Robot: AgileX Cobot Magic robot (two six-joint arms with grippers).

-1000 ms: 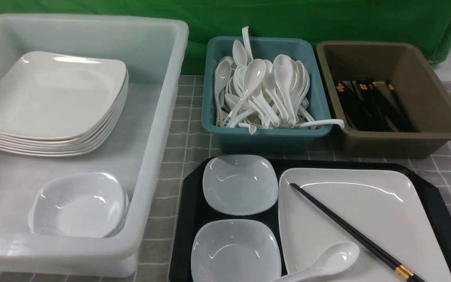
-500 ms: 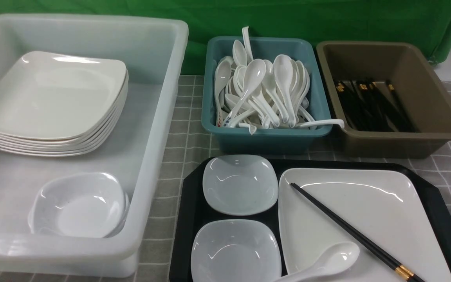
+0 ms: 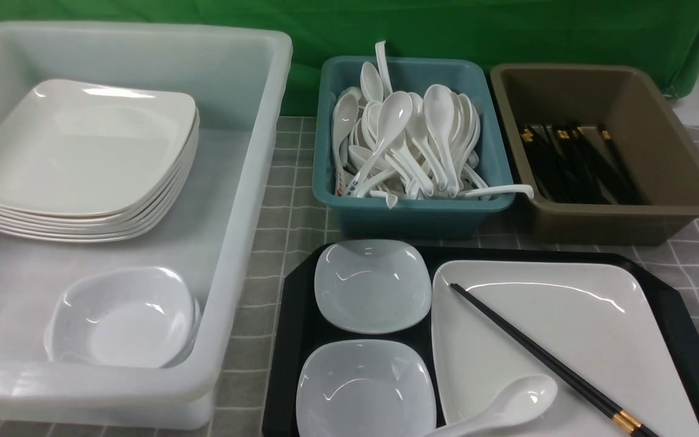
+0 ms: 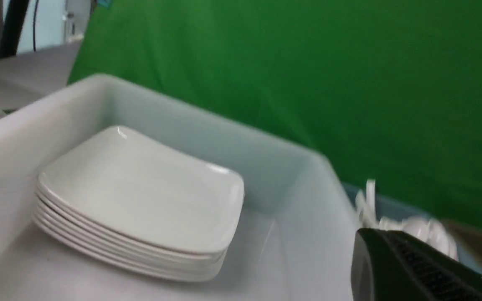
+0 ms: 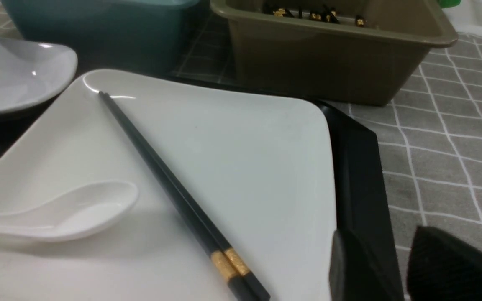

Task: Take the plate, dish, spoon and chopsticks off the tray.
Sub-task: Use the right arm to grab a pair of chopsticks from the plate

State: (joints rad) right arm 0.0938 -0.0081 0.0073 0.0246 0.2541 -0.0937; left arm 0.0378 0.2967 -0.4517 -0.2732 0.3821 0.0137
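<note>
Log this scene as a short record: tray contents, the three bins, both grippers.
tray: black, nothing removed yet
plate: on tray, right part
chopsticks: diagonal across plate
spoon: on plate, near edge
far dish, near dish: on tray, left of plate
white tub: plate stack, bowls
teal bin: spoon heap
brown bin: chopstick bundle
left gripper: shut
right gripper: open, empty, by tray's right rim
</note>
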